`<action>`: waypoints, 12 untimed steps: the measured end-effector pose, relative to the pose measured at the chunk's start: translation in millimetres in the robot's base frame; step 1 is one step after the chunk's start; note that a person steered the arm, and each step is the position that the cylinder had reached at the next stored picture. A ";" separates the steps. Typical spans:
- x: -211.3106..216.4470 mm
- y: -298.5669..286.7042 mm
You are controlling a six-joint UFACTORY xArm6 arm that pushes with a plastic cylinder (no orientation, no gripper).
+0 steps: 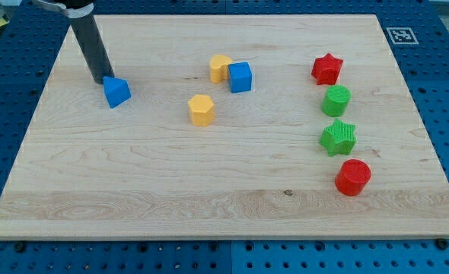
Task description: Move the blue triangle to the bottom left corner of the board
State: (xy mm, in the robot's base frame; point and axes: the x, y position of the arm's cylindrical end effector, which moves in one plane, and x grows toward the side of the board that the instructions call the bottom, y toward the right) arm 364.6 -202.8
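Observation:
The blue triangle (pixel 117 92) lies on the wooden board (pixel 133 183) in the upper left part of the view. My tip (pixel 103 81) is at the triangle's upper left edge, touching it or nearly so. The dark rod rises from there toward the view's top left.
A blue cube (pixel 240 77) and a yellow block (pixel 220 68) sit together near the top centre. A yellow hexagon (pixel 202 109) lies below them. At the right, top to bottom: red star (pixel 326 68), green cylinder (pixel 335 100), green star (pixel 338 137), red cylinder (pixel 352 177).

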 end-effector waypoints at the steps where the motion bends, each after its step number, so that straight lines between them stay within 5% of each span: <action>1: 0.2 5.7; 4: 14.0 23.2; 12: 137.4 23.2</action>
State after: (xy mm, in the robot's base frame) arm 502.0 -179.6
